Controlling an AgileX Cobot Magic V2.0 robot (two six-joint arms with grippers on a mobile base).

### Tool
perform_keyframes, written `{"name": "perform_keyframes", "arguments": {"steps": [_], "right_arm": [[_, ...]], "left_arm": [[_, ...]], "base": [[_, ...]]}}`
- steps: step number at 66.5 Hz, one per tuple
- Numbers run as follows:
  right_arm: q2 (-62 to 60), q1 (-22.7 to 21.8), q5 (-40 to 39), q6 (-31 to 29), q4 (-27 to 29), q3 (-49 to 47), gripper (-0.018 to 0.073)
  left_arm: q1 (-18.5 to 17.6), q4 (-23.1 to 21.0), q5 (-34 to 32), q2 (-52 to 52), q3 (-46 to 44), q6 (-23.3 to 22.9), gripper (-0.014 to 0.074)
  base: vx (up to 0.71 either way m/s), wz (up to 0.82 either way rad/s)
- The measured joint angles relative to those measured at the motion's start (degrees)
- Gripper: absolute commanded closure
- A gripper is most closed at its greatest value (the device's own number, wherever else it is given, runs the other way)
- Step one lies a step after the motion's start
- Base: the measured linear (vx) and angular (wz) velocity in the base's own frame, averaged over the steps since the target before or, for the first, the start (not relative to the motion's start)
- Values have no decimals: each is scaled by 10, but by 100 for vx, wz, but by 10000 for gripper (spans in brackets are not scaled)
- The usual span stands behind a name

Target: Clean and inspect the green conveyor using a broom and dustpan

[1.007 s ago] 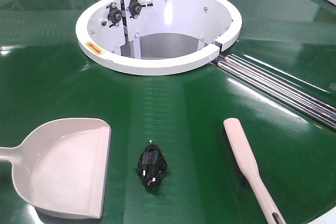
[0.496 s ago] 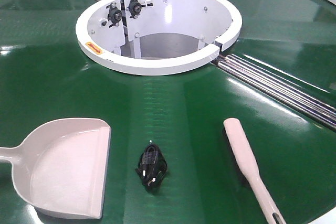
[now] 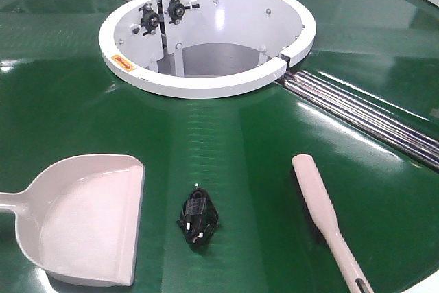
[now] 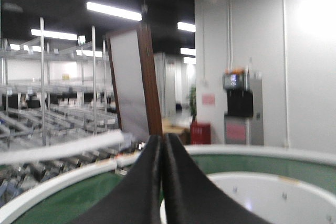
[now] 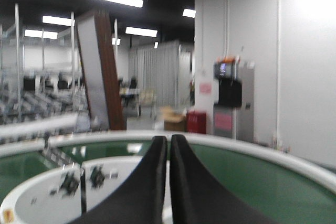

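The glossy green conveyor (image 3: 233, 142) fills the front view, crossed by silver rollers (image 3: 363, 118). The pale beige dustpan (image 3: 86, 221) lies at the lower left, flat edge facing right, handle running off the left edge. The beige broom (image 3: 322, 214) lies at the lower right, head away from me, handle toward the bottom edge. Neither gripper shows in the front view. In the left wrist view my left gripper (image 4: 161, 139) is shut with nothing in it, raised and looking across the belt (image 4: 79, 198). My right gripper (image 5: 168, 139) is likewise shut and empty, above the belt (image 5: 247, 182).
A small coiled black cable (image 3: 197, 219) lies on the belt between dustpan and broom. A white ring-shaped housing (image 3: 206, 39) with an open centre stands at the middle back. A white outer rim (image 5: 252, 153) borders the conveyor; shelving and a wall lie beyond.
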Motion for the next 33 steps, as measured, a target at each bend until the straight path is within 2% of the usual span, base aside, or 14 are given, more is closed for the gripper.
{"name": "perform_keyframes", "arguments": {"steps": [9, 16, 25, 28, 33], "right_arm": [[101, 0, 78, 1, 0, -81, 424], [169, 0, 133, 1, 5, -123, 206], [226, 0, 169, 1, 31, -139, -90], [239, 0, 176, 1, 37, -139, -162], [258, 0, 190, 1, 41, -139, -168]], "left_arm": [[-3, 1, 68, 100, -73, 30, 491], [-16, 1, 92, 158, -91, 51, 367], [-29, 1, 119, 203, -92, 59, 143], [-30, 1, 127, 211, -92, 59, 75], [-30, 1, 139, 218, -92, 59, -18]], "base": [[0, 0], [0, 0], [0, 0], [0, 0], [0, 0]]}}
